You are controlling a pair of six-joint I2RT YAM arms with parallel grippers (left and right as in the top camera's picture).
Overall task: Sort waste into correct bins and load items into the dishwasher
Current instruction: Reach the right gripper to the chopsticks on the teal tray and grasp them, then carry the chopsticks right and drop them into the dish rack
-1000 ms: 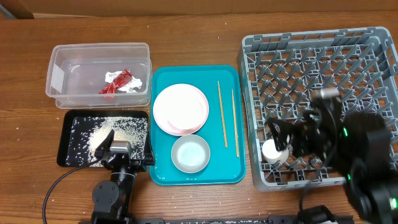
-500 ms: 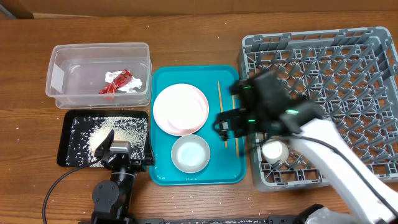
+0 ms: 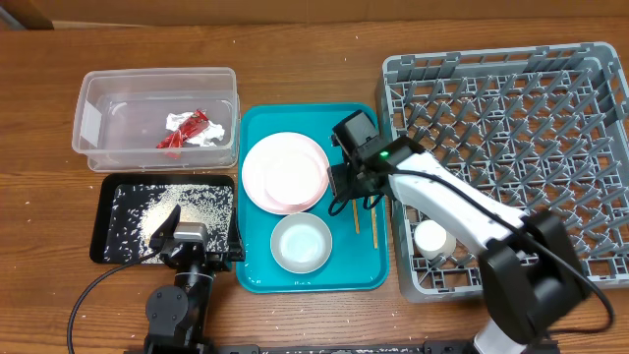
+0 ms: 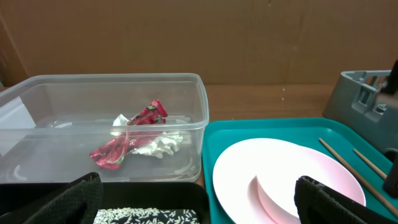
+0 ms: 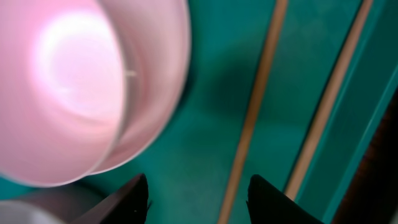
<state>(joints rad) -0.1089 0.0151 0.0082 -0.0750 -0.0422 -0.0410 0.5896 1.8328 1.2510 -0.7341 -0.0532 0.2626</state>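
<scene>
Two wooden chopsticks (image 3: 374,231) lie along the right side of the teal tray (image 3: 346,267). My right gripper (image 3: 349,205) hangs low over them, open. In the right wrist view its fingertips (image 5: 134,199) straddle the left chopstick (image 5: 249,134) without touching it; the other chopstick (image 5: 326,118) lies outside. The plate (image 3: 285,172) and bowl (image 3: 301,242) sit on the tray. The cup (image 3: 432,238) stands in the grey dishwasher rack (image 3: 511,118). The red wrapper (image 3: 185,130) and napkin (image 3: 206,138) lie in the clear tub (image 3: 157,77). Grainy scraps (image 3: 167,208) cover the black tray (image 3: 106,226). My left gripper (image 3: 201,234) rests open and holds nothing.
In the left wrist view the clear tub (image 4: 202,124) is straight ahead, the plate (image 4: 280,174) to the right and the black tray (image 4: 149,205) below the gripper (image 4: 199,208). The rack's grey corner (image 4: 364,93) shows at far right. A few grains lie on the table.
My right arm has swung left from the rack, where the cup stays, to the tray's chopsticks, and its jaws have narrowed around one. The left arm has not moved.
</scene>
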